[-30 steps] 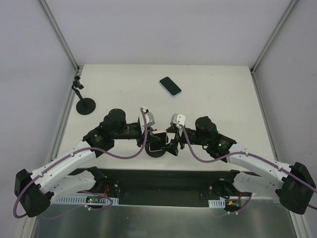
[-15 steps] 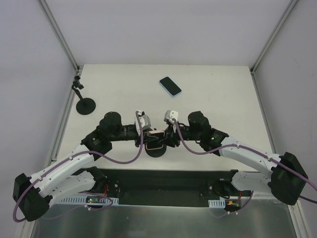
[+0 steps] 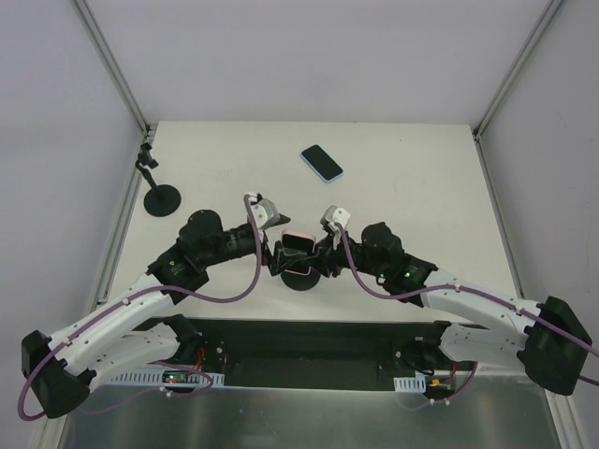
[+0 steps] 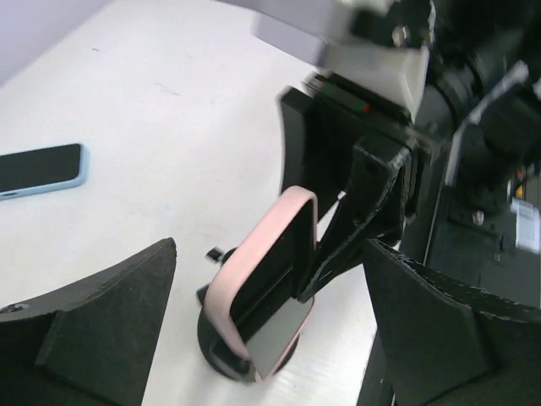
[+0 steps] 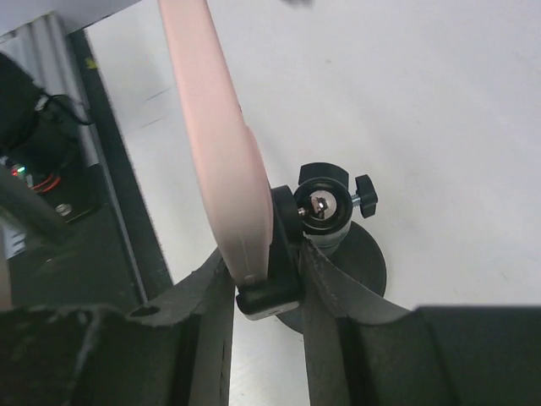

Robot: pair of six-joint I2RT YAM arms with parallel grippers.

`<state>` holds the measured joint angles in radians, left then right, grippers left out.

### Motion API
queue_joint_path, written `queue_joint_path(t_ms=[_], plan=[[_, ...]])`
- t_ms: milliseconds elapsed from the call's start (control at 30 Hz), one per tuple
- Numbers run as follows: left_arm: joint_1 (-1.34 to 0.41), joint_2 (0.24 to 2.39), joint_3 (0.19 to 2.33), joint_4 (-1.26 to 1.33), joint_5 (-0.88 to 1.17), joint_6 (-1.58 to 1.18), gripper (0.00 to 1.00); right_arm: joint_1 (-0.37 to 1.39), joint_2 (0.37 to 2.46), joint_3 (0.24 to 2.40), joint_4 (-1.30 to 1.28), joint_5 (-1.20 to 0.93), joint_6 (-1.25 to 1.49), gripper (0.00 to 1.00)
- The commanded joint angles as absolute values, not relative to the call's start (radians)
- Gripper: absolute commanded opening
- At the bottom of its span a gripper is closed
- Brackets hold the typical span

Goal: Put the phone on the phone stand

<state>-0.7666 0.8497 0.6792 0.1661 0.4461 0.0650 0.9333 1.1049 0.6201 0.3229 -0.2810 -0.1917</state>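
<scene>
Two things beyond pink phone (image 3: 299,239): blue phone (image 3: 322,162), small black stand (image 3: 161,199).

Pink phone (image 5: 215,152): top end cut off by the upper edge of my right wrist view. Phone stand (image 5: 325,207): base partly hidden behind my right fingers (image 5: 338,304). Blue phone (image 4: 38,169): cropped at the left edge of my left wrist view.

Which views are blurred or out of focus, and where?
Top external: sharp, evenly lit, soft shadows only. Left wrist: the right arm's white camera housing is smeared, the pink phone fairly clear. Right wrist: the phone's edge is close and soft, the stand's ball head crisp.
</scene>
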Motion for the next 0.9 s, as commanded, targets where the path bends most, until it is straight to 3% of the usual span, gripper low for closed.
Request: queue_joint_path(t_ms=[0,133,267,433,567,700,867], plan=[[-0.772,0.758,0.816,0.104,0.220,-0.035,0.93,0.888,0.968,0.609,0.379,0.030,-0.167,0.00],[-0.770,0.733,0.894,0.042,0.106,-0.043,0.94,0.836,0.881,0.594,0.240,0.329,-0.167,0.00],[-0.769,0.776,0.969,0.026,0.139,-0.022,0.93,0.613,0.777,0.575,0.170,0.387,-0.146,0.00],[-0.738,0.815,0.991,0.020,0.227,-0.032,0.91,0.277,0.768,0.591,0.210,0.171,-0.164,0.00],[-0.724,0.785,0.962,0.020,0.298,-0.049,0.91,-0.044,0.839,0.578,0.356,-0.135,-0.149,0.00],[-0.724,0.741,0.930,0.012,0.305,-0.009,0.91,-0.218,0.972,0.636,0.420,-0.303,-0.095,0.00],[-0.724,0.744,0.881,0.017,0.252,0.072,0.91,-0.264,1.151,0.779,0.446,-0.276,-0.133,0.00]])
